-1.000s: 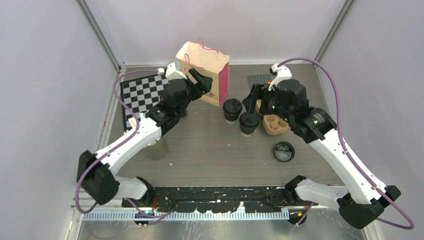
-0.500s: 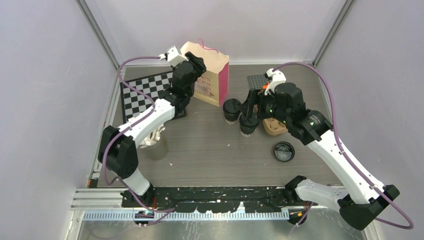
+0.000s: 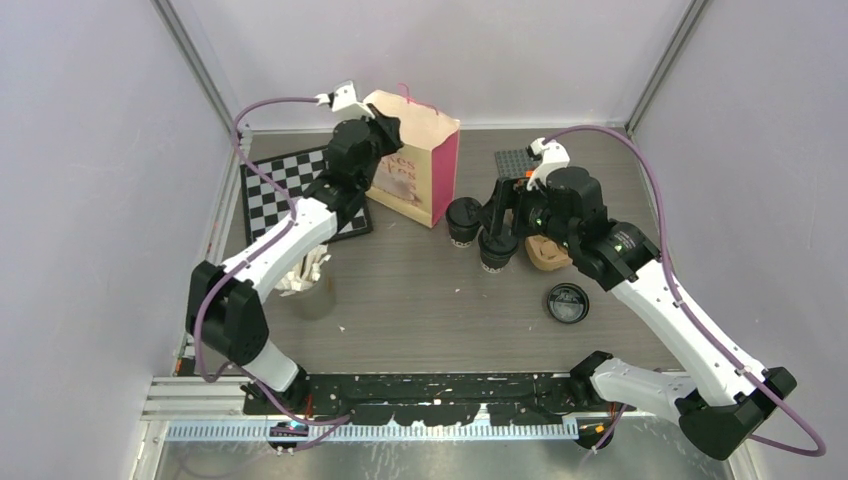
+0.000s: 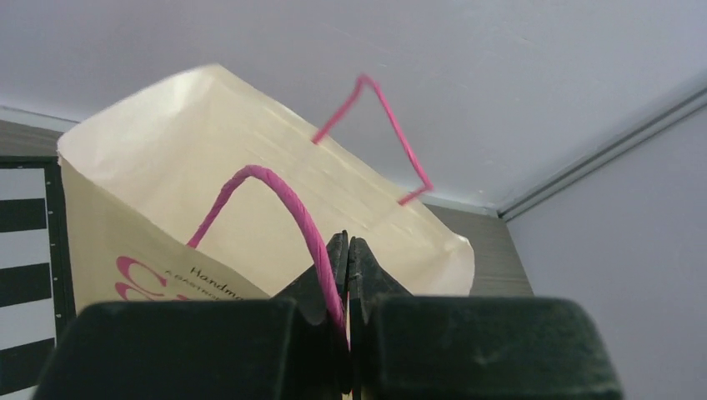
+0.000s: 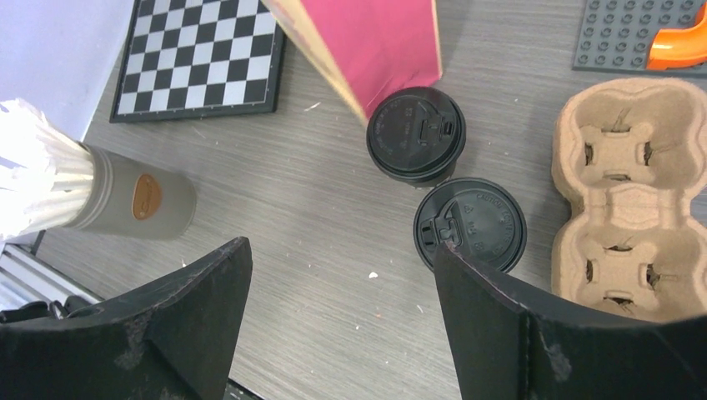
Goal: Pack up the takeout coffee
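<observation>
Two takeout coffee cups with black lids stand side by side at mid-table, one [image 3: 464, 218] [image 5: 416, 135] next to the bag and the other [image 3: 497, 245] [image 5: 470, 223] just nearer. A cream and pink paper bag [image 3: 415, 165] [image 4: 250, 167] stands open behind them. My left gripper [image 3: 385, 128] [image 4: 348, 243] sits at the bag's near top edge, shut on the near pink handle [image 4: 283, 196]. My right gripper [image 3: 505, 222] [image 5: 342, 248] hangs open above the table, with the nearer cup just beside its right finger [image 5: 500, 317].
A brown cardboard cup carrier [image 3: 548, 250] [image 5: 621, 192] lies right of the cups. A loose black lid [image 3: 567, 302] rests nearer. A grey cup of white sticks [image 3: 312, 285] [image 5: 125, 196] stands front left, a checkerboard [image 3: 290, 190] behind it, a grey studded plate [image 3: 520, 162] at the back.
My left gripper moved up to the bag's top edge and shut on the pink handle; the bag shifted slightly. The right arm drifted a little left, still open.
</observation>
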